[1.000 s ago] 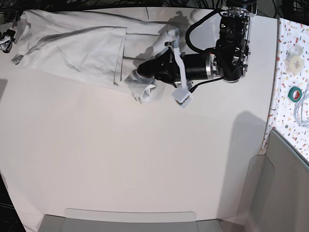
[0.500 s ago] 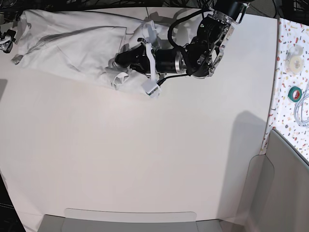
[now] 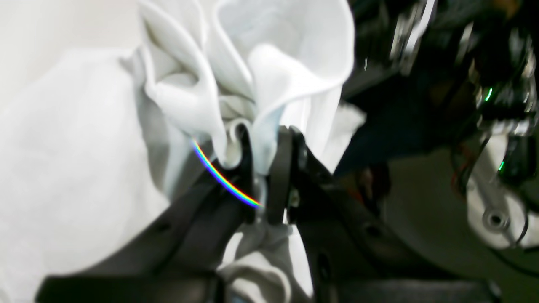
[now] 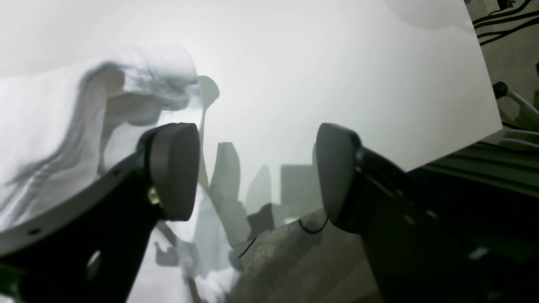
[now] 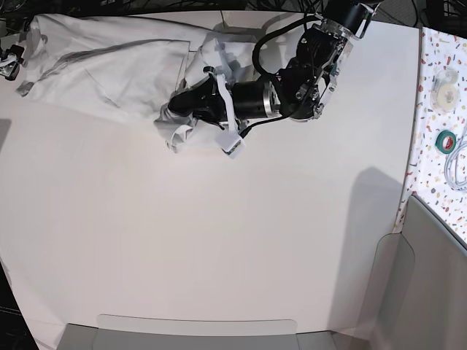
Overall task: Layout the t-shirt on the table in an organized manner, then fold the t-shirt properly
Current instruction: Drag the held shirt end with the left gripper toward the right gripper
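White cloth bunches between the left gripper's (image 3: 261, 176) fingers (image 3: 278, 168), pinched nearly together on a gathered fold of the t-shirt (image 5: 109, 62). The shirt lies rumpled along the far edge of the off-white counter (image 5: 219, 240), trailing toward the far left corner. The right gripper (image 4: 257, 172) holds its fingers (image 4: 174, 168) wide apart, gripping nothing, with the shirt's edge just beside them.

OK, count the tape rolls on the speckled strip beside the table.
2: a pale, clear-looking tape roll toward the strip's far end, and a green tape roll just nearer the camera. More could lie outside the frame.
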Motion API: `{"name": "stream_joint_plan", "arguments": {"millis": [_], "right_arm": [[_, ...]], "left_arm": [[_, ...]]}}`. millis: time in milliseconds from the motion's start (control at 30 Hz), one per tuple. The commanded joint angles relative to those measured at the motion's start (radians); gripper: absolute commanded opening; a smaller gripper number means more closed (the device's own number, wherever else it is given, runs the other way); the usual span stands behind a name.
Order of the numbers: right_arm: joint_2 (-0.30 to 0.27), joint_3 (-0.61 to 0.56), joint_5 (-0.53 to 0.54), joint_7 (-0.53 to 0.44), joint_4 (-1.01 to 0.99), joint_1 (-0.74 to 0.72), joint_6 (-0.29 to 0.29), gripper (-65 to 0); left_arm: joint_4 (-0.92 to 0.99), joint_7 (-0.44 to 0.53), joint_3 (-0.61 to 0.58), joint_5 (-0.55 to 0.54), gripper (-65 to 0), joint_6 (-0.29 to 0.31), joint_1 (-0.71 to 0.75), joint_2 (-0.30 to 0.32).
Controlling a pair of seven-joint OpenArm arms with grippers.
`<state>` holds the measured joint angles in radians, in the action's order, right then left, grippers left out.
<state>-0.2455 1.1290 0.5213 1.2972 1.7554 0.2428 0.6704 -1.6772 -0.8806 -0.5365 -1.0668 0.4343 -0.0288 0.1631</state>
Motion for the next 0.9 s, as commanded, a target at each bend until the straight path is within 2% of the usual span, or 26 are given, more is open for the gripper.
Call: {"name": "stream_joint_plan", "arguments": {"millis": [0, 233, 400, 767, 867], "right_arm": [[-0.021, 0.004, 0.006, -0.017, 0.013, 0.0, 0.002, -22.5], [-0.001, 0.004, 0.006, -0.017, 0.013, 0.0, 0.002, -22.5], [0.001, 0.004, 0.006, -0.017, 0.013, 0.0, 0.002, -22.5], [0.001, 0.003, 0.006, -0.017, 0.013, 0.0, 0.002, -22.5], [0.001, 0.003, 0.006, -0.017, 0.013, 0.0, 0.002, -22.5]], "left_arm": [[-0.021, 0.033, 0.002, -0.03, -65.0, 0.01, -0.013, -0.006], [-0.021, 0.044, -0.007, -0.03, -65.0, 0.01, -0.01, -0.009], [-0.013, 0.034, -0.009, -0.022, -65.0, 0.01, -0.001, -0.04], [-0.011, 0.033, -0.01, -0.022, -65.0, 0.01, 0.017, -0.04], [0.015, 0.033, -0.056, -0.022, -65.0, 0.01, 0.011, -0.035]]}}
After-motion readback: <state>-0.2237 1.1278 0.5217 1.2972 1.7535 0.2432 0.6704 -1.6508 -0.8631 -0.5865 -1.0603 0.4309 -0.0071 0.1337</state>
